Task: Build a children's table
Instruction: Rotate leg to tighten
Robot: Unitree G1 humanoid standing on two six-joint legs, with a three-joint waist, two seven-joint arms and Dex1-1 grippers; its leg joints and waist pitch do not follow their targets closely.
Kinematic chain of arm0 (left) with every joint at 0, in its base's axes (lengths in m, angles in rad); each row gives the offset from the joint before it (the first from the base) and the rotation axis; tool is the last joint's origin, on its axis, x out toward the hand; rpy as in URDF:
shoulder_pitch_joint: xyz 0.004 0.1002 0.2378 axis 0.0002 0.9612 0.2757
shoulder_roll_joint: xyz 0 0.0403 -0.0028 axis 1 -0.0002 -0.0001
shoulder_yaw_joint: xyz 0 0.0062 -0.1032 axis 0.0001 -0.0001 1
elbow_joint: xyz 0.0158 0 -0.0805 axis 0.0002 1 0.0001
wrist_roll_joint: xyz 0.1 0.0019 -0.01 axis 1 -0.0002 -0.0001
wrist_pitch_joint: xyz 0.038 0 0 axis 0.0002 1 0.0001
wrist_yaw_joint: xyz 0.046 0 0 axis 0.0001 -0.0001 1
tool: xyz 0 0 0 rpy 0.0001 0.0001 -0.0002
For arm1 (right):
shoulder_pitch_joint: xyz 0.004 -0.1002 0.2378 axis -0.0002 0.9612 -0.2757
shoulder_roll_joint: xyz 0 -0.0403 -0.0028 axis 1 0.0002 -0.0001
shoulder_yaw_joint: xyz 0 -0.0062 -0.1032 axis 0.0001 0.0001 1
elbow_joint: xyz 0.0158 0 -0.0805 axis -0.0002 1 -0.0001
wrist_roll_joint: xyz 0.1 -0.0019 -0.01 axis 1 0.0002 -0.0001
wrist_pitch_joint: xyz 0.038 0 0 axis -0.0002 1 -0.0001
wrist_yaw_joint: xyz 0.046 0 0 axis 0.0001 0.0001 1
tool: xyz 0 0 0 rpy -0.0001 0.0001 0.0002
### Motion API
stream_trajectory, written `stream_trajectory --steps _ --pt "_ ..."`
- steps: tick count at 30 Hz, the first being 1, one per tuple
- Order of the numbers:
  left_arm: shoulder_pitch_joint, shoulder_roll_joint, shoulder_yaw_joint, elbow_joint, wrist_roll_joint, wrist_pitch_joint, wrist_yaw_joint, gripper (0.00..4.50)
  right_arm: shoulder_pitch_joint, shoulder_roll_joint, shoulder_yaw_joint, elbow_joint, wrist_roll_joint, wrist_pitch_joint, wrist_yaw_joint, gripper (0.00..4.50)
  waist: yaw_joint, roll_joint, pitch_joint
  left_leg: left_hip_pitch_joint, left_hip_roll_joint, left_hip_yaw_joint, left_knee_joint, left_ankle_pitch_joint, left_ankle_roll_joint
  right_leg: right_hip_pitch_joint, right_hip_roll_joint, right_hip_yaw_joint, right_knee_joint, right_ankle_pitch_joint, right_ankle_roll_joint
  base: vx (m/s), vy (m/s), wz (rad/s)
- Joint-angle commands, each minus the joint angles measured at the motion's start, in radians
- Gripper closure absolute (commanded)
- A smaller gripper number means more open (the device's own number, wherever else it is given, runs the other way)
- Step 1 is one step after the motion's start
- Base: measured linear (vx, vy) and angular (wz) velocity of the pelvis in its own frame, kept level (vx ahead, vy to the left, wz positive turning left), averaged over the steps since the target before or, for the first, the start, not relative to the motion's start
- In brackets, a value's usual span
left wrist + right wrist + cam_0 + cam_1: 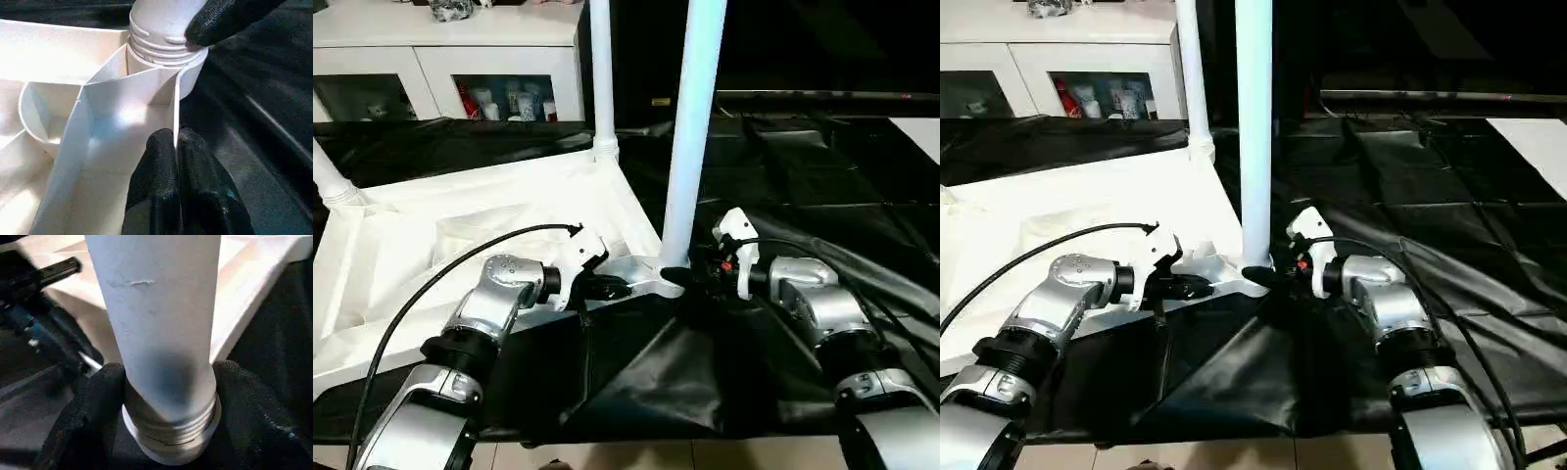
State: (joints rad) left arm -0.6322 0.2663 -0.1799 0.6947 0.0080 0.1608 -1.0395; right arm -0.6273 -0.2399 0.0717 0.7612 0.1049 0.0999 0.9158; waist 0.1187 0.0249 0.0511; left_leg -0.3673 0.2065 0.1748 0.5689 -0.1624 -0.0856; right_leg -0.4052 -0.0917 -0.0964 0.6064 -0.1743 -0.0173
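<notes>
The white plastic rectangular tabletop [460, 235] lay underside up on the black-sheeted surface [822, 186], its ribbed corner reaching toward both hands. The left hand [607, 289], fingers [161, 166] pressed together, pinched a thin upright rib of that corner, with the round corner socket [193, 63] just beyond at 12 o'clock. The right hand [1268, 276] straddled the threaded base of the long white tapered tube leg [1254, 127] standing in the socket, a black finger [98, 396] touching each side. Another white leg [602, 69] stood at the tabletop's far corner, at 11 o'clock of the near leg.
</notes>
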Motion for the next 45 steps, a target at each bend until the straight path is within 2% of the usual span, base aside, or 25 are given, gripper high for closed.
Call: stream_trajectory --steps 1,5,6,7,8,9,13,16,18,20,22,26,28,32,35,37,39,44,45 --pt "-0.039 -0.048 0.023 0.01 -0.019 -0.013 0.059 4.5 0.017 0.036 0.016 0.046 -0.042 0.015 -0.097 1.86 0.001 -0.012 -0.064 0.009 0.023 -0.004 -0.062 -0.252 0.036 0.051 -0.062 0.047 -0.088 -0.345 -0.169 0.0 0.0 0.0" --pt "-0.068 -0.082 0.019 0.06 0.016 0.002 0.164 4.5 0.016 0.096 -0.012 0.078 -0.057 0.017 -0.279 1.88 -0.007 -0.012 -0.062 0.011 0.019 -0.005 -0.064 -0.271 0.022 0.049 -0.063 0.048 -0.094 -0.385 -0.15 0.0 0.0 0.0" --pt "-0.101 -0.12 0.026 0.112 0.035 0.027 0.276 4.5 0.01 0.155 -0.046 0.1 -0.051 0.038 -0.432 1.88 -0.009 -0.011 -0.061 0.011 0.019 -0.005 -0.065 -0.271 0.019 0.047 -0.062 0.049 -0.095 -0.39 -0.146 0.0 0.0 0.0" --pt "-0.117 -0.137 0.031 0.136 0.043 0.038 0.335 4.5 0.006 0.181 -0.059 0.11 -0.049 0.045 -0.5 1.88 -0.011 -0.01 -0.06 0.015 0.019 -0.005 -0.066 -0.274 0.01 0.041 -0.06 0.05 -0.098 -0.4 -0.141 0.0 0.0 0.0" --pt "-0.127 -0.15 0.034 0.152 0.049 0.039 0.373 4.5 0.002 0.199 -0.065 0.116 -0.048 0.052 -0.539 1.88 -0.011 -0.011 -0.061 0.017 0.019 -0.008 -0.068 -0.288 0.002 0.045 -0.061 0.047 -0.099 -0.417 -0.136 0.0 0.0 0.0" --pt "-0.145 -0.174 0.035 0.176 0.057 0.045 0.422 4.5 -0.009 0.234 -0.071 0.13 -0.051 0.06 -0.606 1.88 -0.011 -0.01 -0.06 0.017 0.018 -0.008 -0.067 -0.297 0.006 0.043 -0.062 0.048 -0.102 -0.423 -0.132 0.0 0.0 0.0" --pt "-0.164 -0.206 0.036 0.199 0.064 0.04 0.47 4.5 -0.034 0.274 -0.061 0.15 -0.058 0.051 -0.641 1.88 -0.011 -0.012 -0.062 0.014 0.017 -0.008 -0.067 -0.304 0.014 0.043 -0.062 0.048 -0.105 -0.418 -0.118 0.0 0.0 0.0" --pt "-0.176 -0.219 0.037 0.213 0.061 0.006 0.467 4.5 -0.056 0.284 -0.06 0.152 -0.065 -0.001 -0.622 1.88 -0.009 -0.012 -0.065 0.011 0.017 -0.007 -0.067 -0.287 0.022 0.046 -0.061 0.048 -0.101 -0.377 -0.123 0.0 0.0 0.0" --pt "-0.173 -0.212 0.035 0.207 0.053 -0.011 0.437 4.5 -0.057 0.275 -0.068 0.14 -0.051 -0.015 -0.597 1.19 -0.007 -0.015 -0.065 0.008 0.019 -0.006 -0.068 -0.272 0.028 0.049 -0.061 0.049 -0.097 -0.339 -0.134 0.0 0.0 0.0" --pt "-0.166 -0.202 0.033 0.196 0.046 -0.024 0.408 4.5 -0.058 0.262 -0.071 0.13 -0.04 -0.025 -0.568 1.13 -0.007 -0.013 -0.065 0.009 0.019 -0.006 -0.067 -0.271 0.032 0.049 -0.062 0.049 -0.095 -0.328 -0.141 0.0 0.0 0.0" --pt "-0.155 -0.189 0.033 0.175 0.035 -0.027 0.366 4.5 -0.056 0.237 -0.06 0.113 -0.035 -0.03 -0.506 0.83 -0.006 -0.014 -0.067 0.007 0.019 -0.006 -0.066 -0.262 0.04 0.052 -0.062 0.048 -0.092 -0.308 -0.149 0.0 0.0 0.0" --pt "-0.125 -0.152 0.025 0.138 0.019 -0.051 0.264 4.5 -0.052 0.162 -0.034 0.087 -0.04 -0.051 -0.377 0.52 -0.005 -0.017 -0.069 0.001 0.019 -0.005 -0.061 -0.222 0.057 0.06 -0.064 0.048 -0.085 -0.256 -0.167 0.0 0.0 0.0" --pt "-0.115 -0.142 0.025 0.132 0.012 -0.063 0.237 4.5 -0.052 0.137 -0.028 0.083 -0.045 -0.057 -0.346 0.31 -0.005 -0.014 -0.069 0.001 0.019 -0.003 -0.059 -0.206 0.066 0.059 -0.062 0.048 -0.084 -0.241 -0.174 0.0 0.0 0.0" --pt "-0.077 -0.102 0.029 0.093 -0.027 -0.082 0.112 4.5 -0.031 0.041 0.007 0.042 -0.055 -0.061 -0.163 0.31 0.001 -0.013 -0.07 0.001 0.023 -0.001 -0.055 -0.188 0.082 0.061 -0.059 0.046 -0.076 -0.188 -0.2 0.0 0.0 0.0" --pt "-0.059 -0.085 0.016 0.06 -0.04 -0.077 0.049 4.5 -0.019 0.013 0.025 0.021 -0.058 -0.069 -0.099 0.31 0.001 -0.012 -0.07 0.002 0.023 0.001 -0.054 -0.197 0.083 0.059 -0.06 0.046 -0.076 -0.199 -0.21 0.0 0.0 0.0" --pt "-0.053 -0.08 0.012 0.049 -0.042 -0.073 0.033 4.5 -0.016 0.007 0.03 0.017 -0.057 -0.071 -0.084 0.31 0.003 -0.01 -0.069 0.003 0.025 0.0 -0.056 -0.202 0.08 0.058 -0.06 0.047 -0.077 -0.212 -0.209 0.0 0.0 0.0" --pt "-0.029 -0.058 -0.002 0.005 -0.054 -0.057 -0.041 4.5 -0.004 -0.019 0.042 0.001 -0.043 -0.08 -0.011 0.31 0.009 -0.008 -0.068 0.006 0.027 0.0 -0.058 -0.219 0.073 0.056 -0.062 0.047 -0.08 -0.242 -0.203 0.0 0.0 0.0" --pt "-0.007 -0.042 -0.005 -0.033 -0.062 -0.04 -0.086 4.5 -0.005 -0.023 0.036 0.0 -0.023 -0.078 0.026 0.31 0.02 -0.007 -0.069 0.01 0.029 0.001 -0.058 -0.226 0.069 0.052 -0.061 0.049 -0.08 -0.248 -0.203 0.0 0.0 0.0" --pt "-0.003 -0.04 -0.006 -0.038 -0.063 -0.037 -0.091 4.5 -0.005 -0.022 0.035 0.0 -0.023 -0.077 0.029 0.47 0.021 -0.007 -0.069 0.009 0.029 0.0 -0.058 -0.226 0.067 0.052 -0.062 0.049 -0.079 -0.248 -0.203 0.0 0.0 0.0"
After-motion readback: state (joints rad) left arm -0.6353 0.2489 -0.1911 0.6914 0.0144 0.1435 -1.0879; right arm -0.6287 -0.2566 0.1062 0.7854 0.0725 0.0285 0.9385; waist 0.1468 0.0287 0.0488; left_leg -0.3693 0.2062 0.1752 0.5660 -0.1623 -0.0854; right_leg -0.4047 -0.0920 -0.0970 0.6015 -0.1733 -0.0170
